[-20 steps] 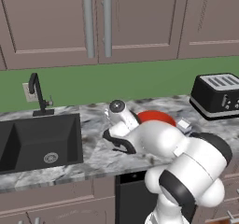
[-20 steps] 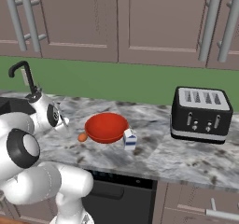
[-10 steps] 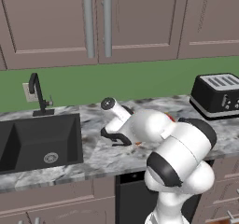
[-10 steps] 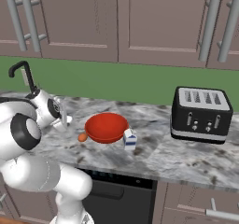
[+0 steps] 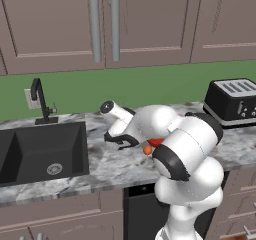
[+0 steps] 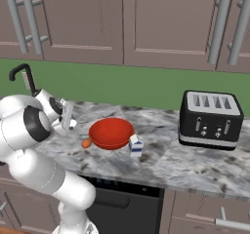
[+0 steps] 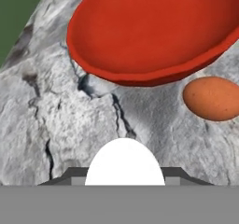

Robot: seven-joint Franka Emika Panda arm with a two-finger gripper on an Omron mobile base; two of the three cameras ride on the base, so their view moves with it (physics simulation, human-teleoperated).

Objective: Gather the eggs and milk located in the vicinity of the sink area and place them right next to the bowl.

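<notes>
My gripper (image 7: 124,177) is shut on the white egg (image 7: 124,164), which I hold just above the marble counter. Straight ahead of it lies the glossy red bowl (image 7: 154,31), with the orange-brown egg (image 7: 212,98) on the counter against its rim. From the right base view, my gripper (image 6: 67,120) hangs just left of the bowl (image 6: 111,133). The orange egg (image 6: 86,143) lies at the bowl's front left and the milk (image 6: 136,145) stands at its front right. In the left base view my arm hides most of the bowl (image 5: 156,142). There my gripper (image 5: 120,140) is just left of the orange egg (image 5: 147,150).
The black sink (image 5: 42,151) with its black faucet (image 5: 39,101) lies left of the gripper. A black toaster (image 6: 211,120) stands at the right end of the counter. Cabinets hang above a green back wall.
My elbow has swung across the front of the bowl in the left base view. The hand has shifted a little, staying left of the bowl with the white egg still in its grip.
</notes>
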